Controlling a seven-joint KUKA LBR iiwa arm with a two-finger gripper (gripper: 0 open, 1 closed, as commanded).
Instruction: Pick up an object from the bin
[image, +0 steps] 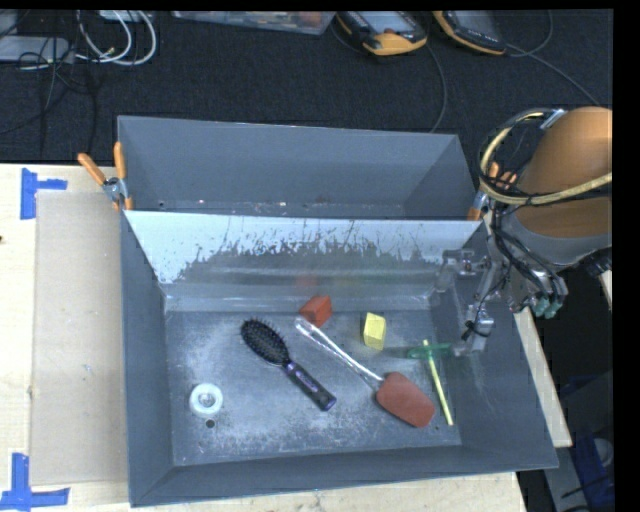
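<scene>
End effector hangs low by the right wall of the grey metal bin; open or closed, I cannot tell.
Just to its left a thin green plastic stick crosses a thin yellow stick. Likely the approach step; next comes centring over one and descending.
</scene>
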